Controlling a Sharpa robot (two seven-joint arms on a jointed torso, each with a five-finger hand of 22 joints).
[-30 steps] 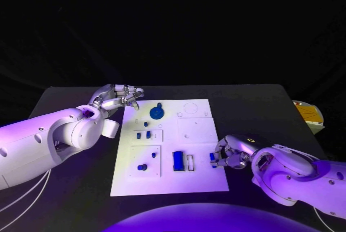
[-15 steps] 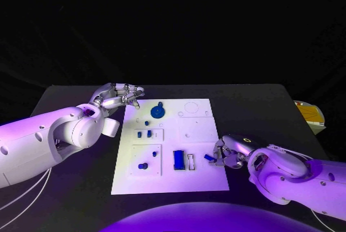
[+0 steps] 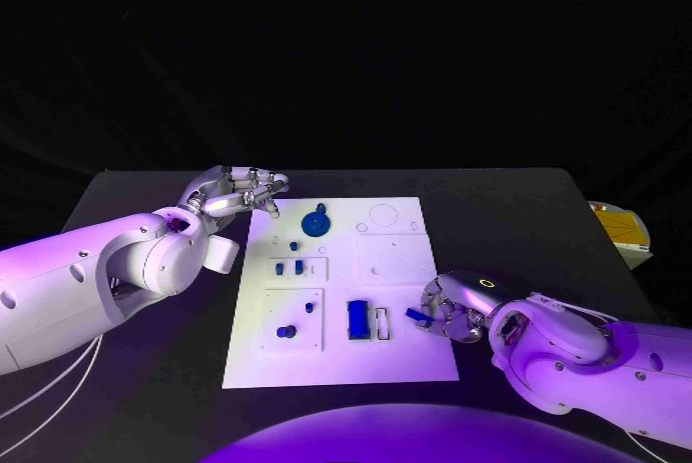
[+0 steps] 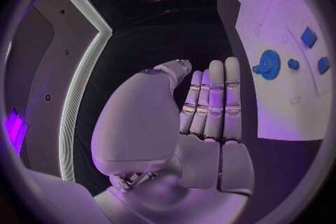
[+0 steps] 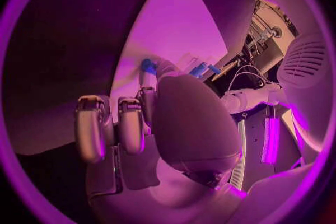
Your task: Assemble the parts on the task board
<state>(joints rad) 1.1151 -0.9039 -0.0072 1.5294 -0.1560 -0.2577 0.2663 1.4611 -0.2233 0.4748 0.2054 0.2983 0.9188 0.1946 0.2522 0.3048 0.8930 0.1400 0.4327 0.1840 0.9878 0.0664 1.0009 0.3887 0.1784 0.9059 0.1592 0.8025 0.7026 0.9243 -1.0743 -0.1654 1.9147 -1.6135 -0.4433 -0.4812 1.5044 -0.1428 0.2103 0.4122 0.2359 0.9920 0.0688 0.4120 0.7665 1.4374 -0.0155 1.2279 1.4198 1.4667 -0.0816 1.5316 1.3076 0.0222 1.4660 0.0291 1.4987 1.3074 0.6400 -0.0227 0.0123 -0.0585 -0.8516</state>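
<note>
Centrally, the task board [image 3: 389,273] lies flat on the black tabletop [image 3: 519,213]. Right hand [image 3: 450,308] sits at the board's right edge, fingers pinching a small blue part [image 3: 415,314] over that edge. Left hand [image 3: 234,193] hovers beside the board's far left corner, fingers apart, holding nothing. A blue gear [image 3: 315,223] rests near that corner.

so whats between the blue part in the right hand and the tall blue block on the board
In the head view, an empty rectangular slot outline lies between the blue part held by the right hand and the tall blue block; otherwise bare white task board.
</note>
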